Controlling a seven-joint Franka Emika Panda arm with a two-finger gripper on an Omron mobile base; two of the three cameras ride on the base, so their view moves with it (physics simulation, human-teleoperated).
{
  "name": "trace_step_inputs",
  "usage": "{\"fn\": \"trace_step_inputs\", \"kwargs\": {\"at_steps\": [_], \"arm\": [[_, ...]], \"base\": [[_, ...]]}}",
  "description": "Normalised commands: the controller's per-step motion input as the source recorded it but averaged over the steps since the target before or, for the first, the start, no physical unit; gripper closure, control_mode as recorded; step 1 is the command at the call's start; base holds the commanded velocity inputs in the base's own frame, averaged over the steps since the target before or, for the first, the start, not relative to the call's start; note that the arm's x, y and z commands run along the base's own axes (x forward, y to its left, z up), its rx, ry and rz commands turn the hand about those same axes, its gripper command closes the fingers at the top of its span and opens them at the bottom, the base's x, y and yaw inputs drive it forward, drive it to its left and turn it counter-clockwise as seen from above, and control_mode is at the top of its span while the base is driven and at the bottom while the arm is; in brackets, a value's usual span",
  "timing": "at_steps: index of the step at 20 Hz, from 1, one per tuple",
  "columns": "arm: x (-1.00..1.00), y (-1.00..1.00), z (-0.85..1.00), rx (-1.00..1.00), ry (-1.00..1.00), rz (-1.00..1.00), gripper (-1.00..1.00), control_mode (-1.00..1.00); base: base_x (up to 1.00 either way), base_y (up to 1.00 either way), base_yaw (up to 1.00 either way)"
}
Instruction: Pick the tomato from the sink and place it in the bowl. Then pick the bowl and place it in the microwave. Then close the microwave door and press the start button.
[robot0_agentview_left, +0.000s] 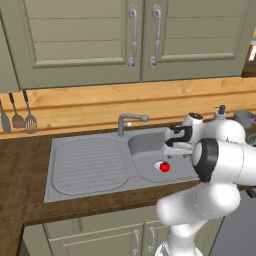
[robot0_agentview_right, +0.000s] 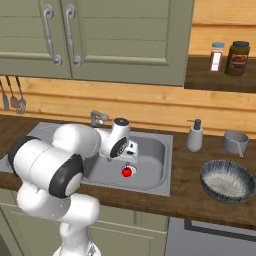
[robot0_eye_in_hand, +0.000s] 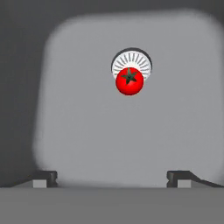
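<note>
Tomato (robot0_eye_in_hand: 129, 81) lies below the wide-open end effector (robot0_eye_in_hand: 113, 176).

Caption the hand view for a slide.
Open tool looks down into the sink at the tomato beside the drain.

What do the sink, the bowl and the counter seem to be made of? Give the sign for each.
The sink: likely metal with a matte finish, uniform grey with a ribbed draining board pressed into it.
The bowl: possibly ceramic or stoneware, with a dark ribbed outer wall and a pale speckled inside; the look leaves it open.
The counter: dark wood, showing brown grain streaks.
</note>
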Motion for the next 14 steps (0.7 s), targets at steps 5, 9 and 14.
{"fn": "trace_step_inputs", "kwargs": {"at_steps": [5, 9, 14], "arm": [[0.34, -0.08, -0.47, 0.0, -0.01, 0.0, -1.0, -1.0], [0.43, -0.2, -0.29, 0.0, -0.04, 0.0, -1.0, -1.0], [0.28, -0.11, -0.22, 0.0, 0.0, 0.0, -1.0, -1.0]], "base": [[0.0, 0.0, 0.0], [0.0, 0.0, 0.0], [0.0, 0.0, 0.0]]}}
